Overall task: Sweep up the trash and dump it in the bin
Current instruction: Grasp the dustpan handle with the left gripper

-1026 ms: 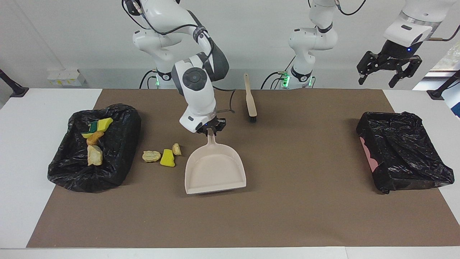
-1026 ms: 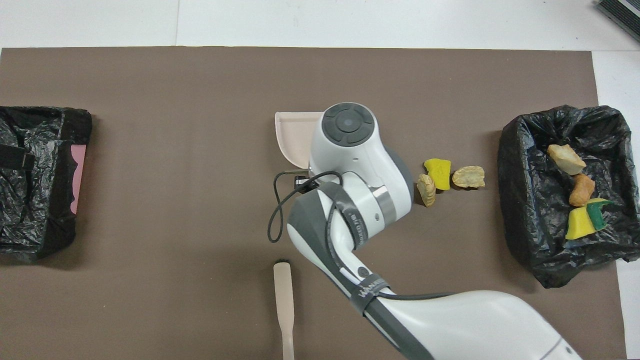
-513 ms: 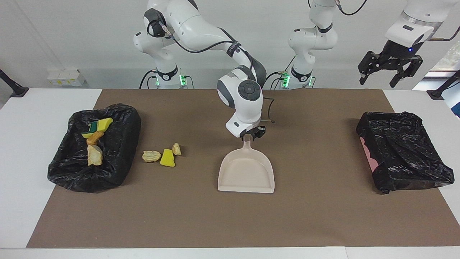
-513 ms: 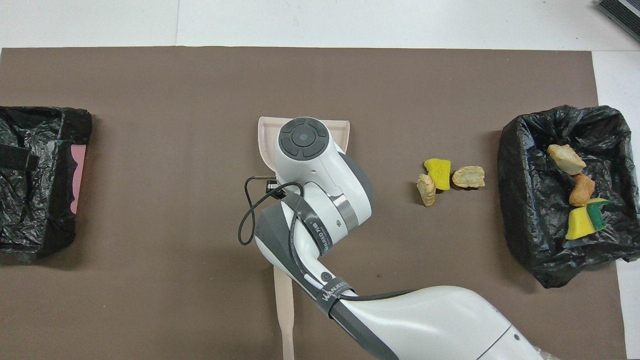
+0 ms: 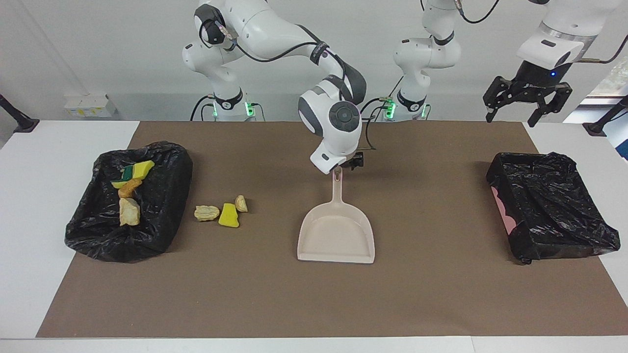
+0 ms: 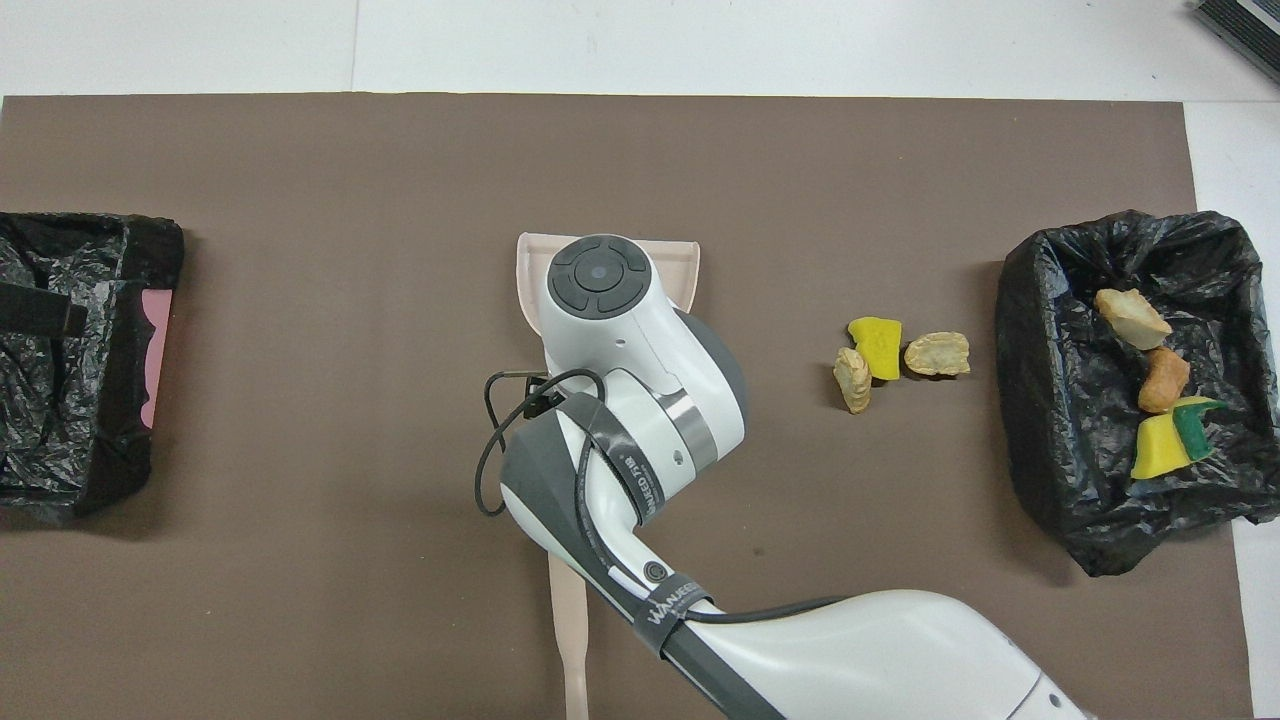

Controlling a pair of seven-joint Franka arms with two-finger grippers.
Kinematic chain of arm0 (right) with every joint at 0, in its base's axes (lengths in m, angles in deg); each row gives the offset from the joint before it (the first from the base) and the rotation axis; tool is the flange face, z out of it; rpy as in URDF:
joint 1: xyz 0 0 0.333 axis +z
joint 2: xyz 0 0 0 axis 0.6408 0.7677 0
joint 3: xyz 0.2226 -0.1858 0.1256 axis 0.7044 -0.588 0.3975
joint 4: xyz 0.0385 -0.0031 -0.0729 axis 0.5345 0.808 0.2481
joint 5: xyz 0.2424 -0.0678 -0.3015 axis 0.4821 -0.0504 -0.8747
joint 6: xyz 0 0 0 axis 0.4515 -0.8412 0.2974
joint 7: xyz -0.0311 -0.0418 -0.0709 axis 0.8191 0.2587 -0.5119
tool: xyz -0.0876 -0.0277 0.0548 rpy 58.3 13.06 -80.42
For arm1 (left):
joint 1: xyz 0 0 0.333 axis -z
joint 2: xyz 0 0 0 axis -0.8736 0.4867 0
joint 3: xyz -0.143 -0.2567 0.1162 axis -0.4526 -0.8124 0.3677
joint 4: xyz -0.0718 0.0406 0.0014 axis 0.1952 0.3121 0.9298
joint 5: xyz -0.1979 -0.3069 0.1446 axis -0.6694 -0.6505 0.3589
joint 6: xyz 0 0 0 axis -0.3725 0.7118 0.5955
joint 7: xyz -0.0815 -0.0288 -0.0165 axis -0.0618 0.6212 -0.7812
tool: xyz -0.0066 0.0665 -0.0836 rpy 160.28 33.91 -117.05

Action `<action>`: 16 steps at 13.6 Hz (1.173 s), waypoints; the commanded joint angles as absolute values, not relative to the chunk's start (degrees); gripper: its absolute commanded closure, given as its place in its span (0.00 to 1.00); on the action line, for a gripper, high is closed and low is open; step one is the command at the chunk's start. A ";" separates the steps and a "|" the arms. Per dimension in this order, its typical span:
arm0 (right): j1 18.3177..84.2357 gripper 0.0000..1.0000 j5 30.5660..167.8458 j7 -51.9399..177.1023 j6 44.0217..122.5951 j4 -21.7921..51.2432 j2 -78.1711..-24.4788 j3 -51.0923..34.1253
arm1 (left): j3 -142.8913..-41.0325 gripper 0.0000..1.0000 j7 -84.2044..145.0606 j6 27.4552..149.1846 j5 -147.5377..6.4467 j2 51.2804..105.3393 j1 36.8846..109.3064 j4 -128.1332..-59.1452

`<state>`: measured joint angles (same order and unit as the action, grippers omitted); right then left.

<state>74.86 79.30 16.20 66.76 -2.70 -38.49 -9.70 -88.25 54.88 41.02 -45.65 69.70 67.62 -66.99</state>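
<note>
Three scraps of trash lie loose on the brown mat: a beige lump (image 5: 206, 212), a yellow sponge chunk (image 5: 228, 214) and a tan lump (image 5: 241, 203). Several more scraps (image 5: 129, 195) sit in the black-lined bin (image 5: 164, 196) at the right arm's end. A beige dustpan (image 5: 336, 238) lies flat mid-mat, its handle pointing toward the robots. My right gripper (image 5: 349, 165) hangs open just over the handle's end, holding nothing. In the overhead view the right arm covers it and most of the dustpan (image 6: 684, 262). My left gripper (image 5: 522, 98) waits open, raised over the left arm's end.
A second black-lined bin (image 5: 549, 208), pink showing under its liner, stands at the left arm's end with no scraps in it. A brush handle (image 6: 568, 640) pokes out from under the right arm, nearer to the robots than the dustpan.
The right arm slid the dustpan from beside the loose scraps to the middle of the mat, then let go and backed off the handle. The left gripper shifted slightly.
</note>
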 commanded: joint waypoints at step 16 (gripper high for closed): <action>90.92 0.42 91.47 9.58 86.38 39.21 -62.36 -9.18 | -87.88 0.00 25.58 71.82 -45.15 87.25 94.09 -81.87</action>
